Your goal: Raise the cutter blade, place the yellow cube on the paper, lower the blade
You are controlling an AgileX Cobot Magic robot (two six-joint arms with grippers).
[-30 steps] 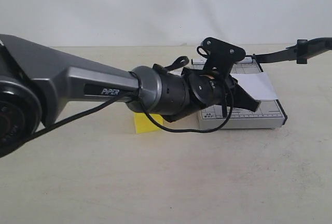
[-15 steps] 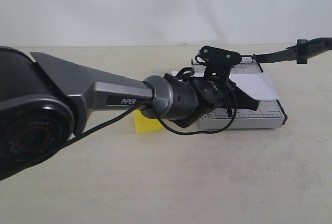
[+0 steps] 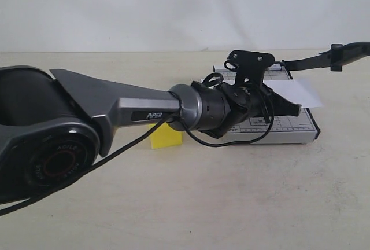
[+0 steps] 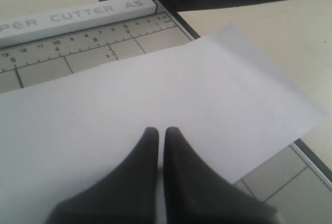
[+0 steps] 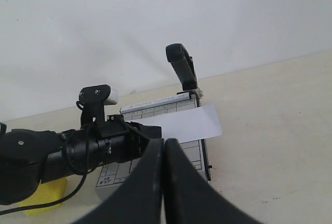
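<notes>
On the counter (image 3: 243, 203), a grey board (image 3: 289, 128) lies right of centre before a plain white wall (image 3: 173, 7). The blade (image 3: 315, 59) is raised: it slants up and away from the board's far right corner, with the thick handle end highest. The paper (image 3: 305, 92) lies flat across the board's gridded top and overhangs its right edge. The cube (image 3: 166, 137) rests on the counter left of the board, off the paper.

The left arm (image 3: 115, 108) reaches across from the left and passes in front of the cube. It covers the cube's upper edge and the board's left end, so whether cube and board touch cannot be told. A black cable (image 3: 231, 142) loops below the arm's wrist.

The left hand (image 4: 161, 130) is over the paper, with both fingers pressed together and nothing between them. Contact between its tips and the paper cannot be confirmed. The right hand (image 5: 164, 142) hangs apart from the board, facing its blade side. Its fingers are likewise together and hold nothing.
</notes>
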